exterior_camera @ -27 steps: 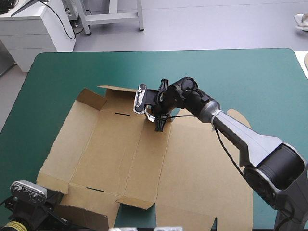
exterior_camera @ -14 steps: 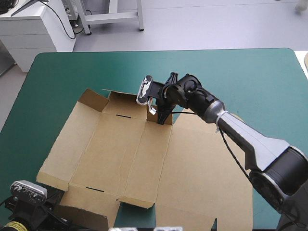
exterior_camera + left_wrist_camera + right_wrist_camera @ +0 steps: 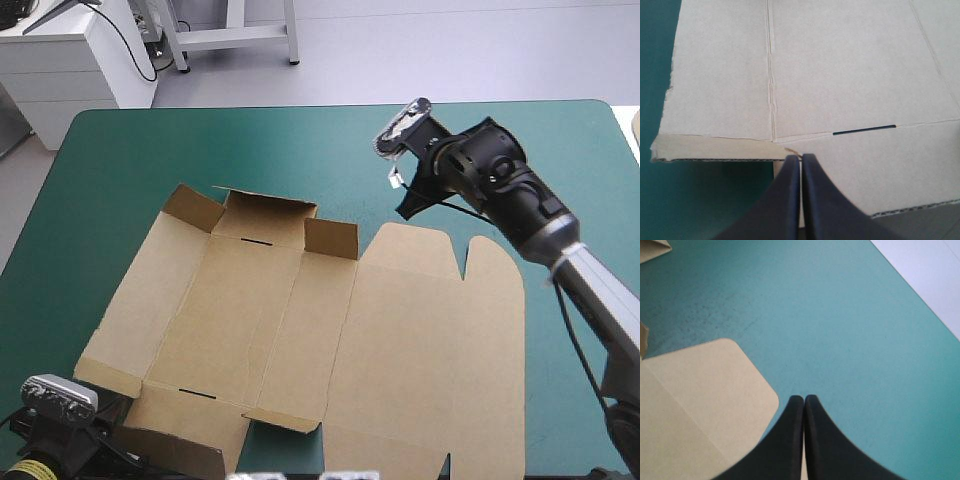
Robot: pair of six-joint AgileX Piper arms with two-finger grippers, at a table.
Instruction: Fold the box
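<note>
My right gripper (image 3: 409, 207) had just come off the far wall (image 3: 262, 218) of the box (image 3: 300, 340). It had gone up and away toward the far right corner of the table (image 3: 140, 150). Its fingers were pressed together with nothing in them, over bare teal-green cover just past the lid's round tab (image 3: 715, 375). The far wall and its two small flaps stayed standing by themselves, so that side looked done. The rest of the box lay flat in the near left part of the table. My left gripper (image 3: 801, 156) was at the near left corner, fingers squeezed tight. They held nothing, just at the box's near edge.
</note>
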